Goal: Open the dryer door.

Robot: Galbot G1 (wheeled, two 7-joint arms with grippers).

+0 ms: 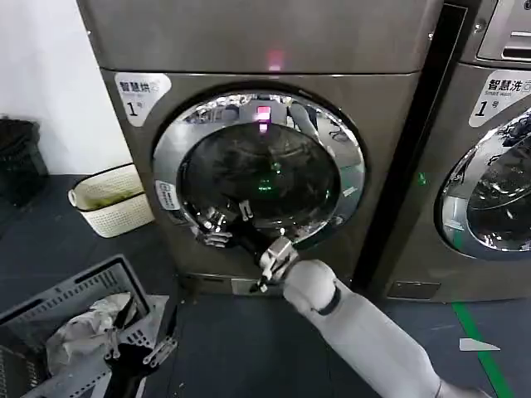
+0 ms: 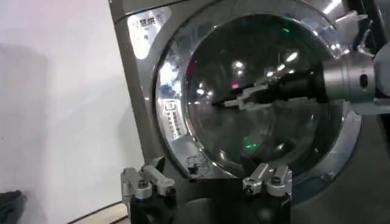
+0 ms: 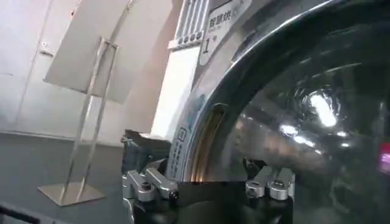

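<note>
The right gripper (image 1: 217, 225), fingers spread, reaches the lower left chrome rim of the dryer door (image 1: 259, 170), seemingly closed, just above it; the left gripper (image 1: 137, 352), also spread, hangs low over a laundry basket (image 1: 79, 290).

The head camera looks forward and down at the dryer door (image 1: 259, 170) from a moderate distance. The left wrist camera faces that door (image 2: 256, 91) from low at the left, farther back. The right wrist camera sits close against its rim (image 3: 256, 79) (all three share the door).
</note>
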